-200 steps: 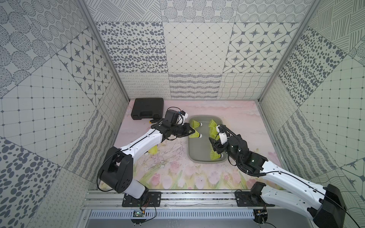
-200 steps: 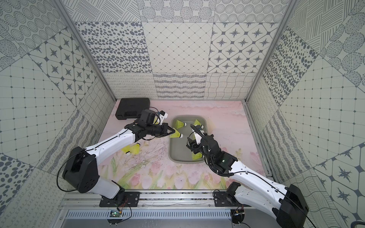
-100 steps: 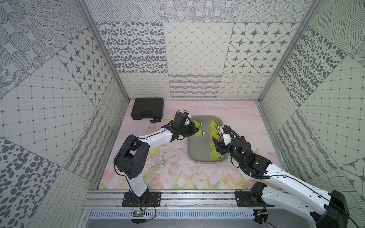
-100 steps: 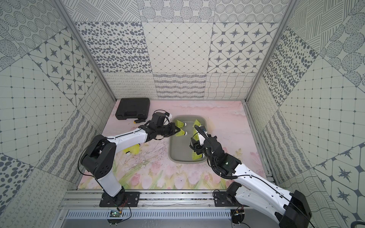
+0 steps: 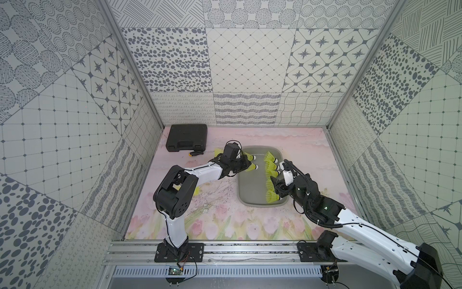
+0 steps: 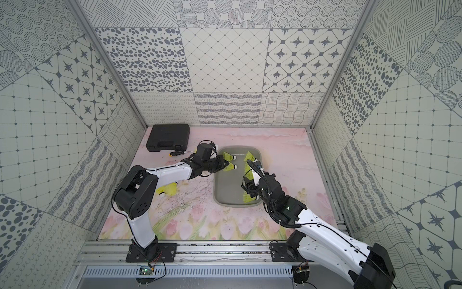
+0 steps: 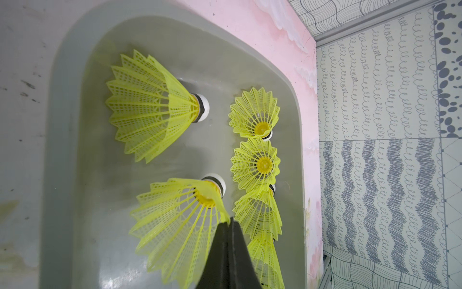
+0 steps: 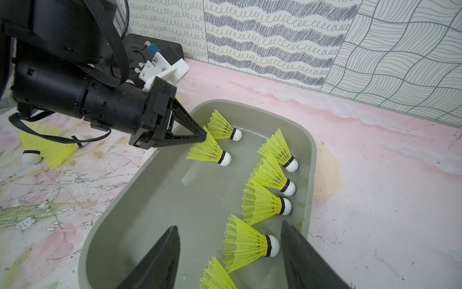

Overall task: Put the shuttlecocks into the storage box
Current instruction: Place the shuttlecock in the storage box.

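1. At the left of the desk (image 5: 300, 155), two loose shuttlecocks (image 6: 170, 189) are lying near the left arm, outside the storage box (image 5: 250, 185). A third (image 5: 218, 151) is lying by the screwdriver (image 5: 197, 153), towards the far left corner.
2. I am judging the step in hand to be the drop of the held shuttlecock (image 8: 208, 151), which is hanging cork-down inside the box's far left corner, just beside one already lying there (image 8: 223, 127). I cannot tell whether its cork is touching the floor.
3. To do it well, I am planning to part the fingers only while the cork is low over bare floor. Then I am lifting straight up, so that the springy mesh is not snagging on a fingertip and flicking the piece over the low wall.
4. The left claw (image 7: 229, 220) is clamped together on a thin fold of that skirt's rim, with nothing else between its tips.
5. Along the box's right wall, a row of shuttlecocks (image 8: 272, 175) is lying with corks towards that wall.
6. The right claw (image 8: 228, 225) is hovering over the near right part of the box with its fingers (image 8: 160, 257) roughly half parted. They are well above the row, with no piece between them.
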